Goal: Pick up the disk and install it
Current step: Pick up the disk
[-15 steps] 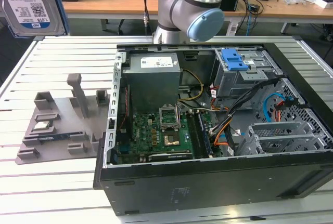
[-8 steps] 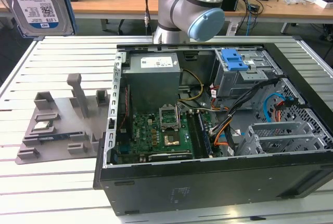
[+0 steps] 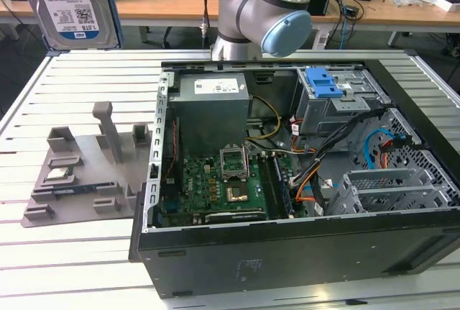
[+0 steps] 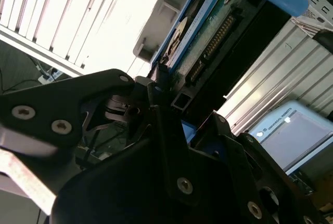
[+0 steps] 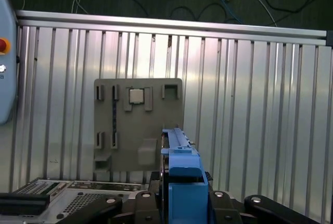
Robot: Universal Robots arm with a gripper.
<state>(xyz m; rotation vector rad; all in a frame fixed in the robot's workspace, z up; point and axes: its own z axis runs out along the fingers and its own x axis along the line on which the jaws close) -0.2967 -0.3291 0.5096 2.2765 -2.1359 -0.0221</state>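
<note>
The disk (image 3: pixel 68 4) hangs high at the exterior view's upper left, close to the camera, its white-and-blue label facing out and its blue frame along the edge. In the first wrist view the disk (image 5: pixel 179 169) appears edge-on above the slatted table, with my gripper (image 5: pixel 179 199) shut on its lower end. The second wrist view gives the disk's (image 4: pixel 208 52) circuit-board side and connector, clamped between my gripper's (image 4: pixel 162 86) black fingers (image 4: pixel 104 99).
The open computer case (image 3: pixel 154 202) lies on the slatted table (image 3: pixel 72 252), with a drive cage and blue latch (image 3: pixel 323 83) at its far right. A grey fixture plate (image 3: pixel 86 173) (image 5: pixel 138 130) holding a small chip (image 5: pixel 136 95) sits beside the case.
</note>
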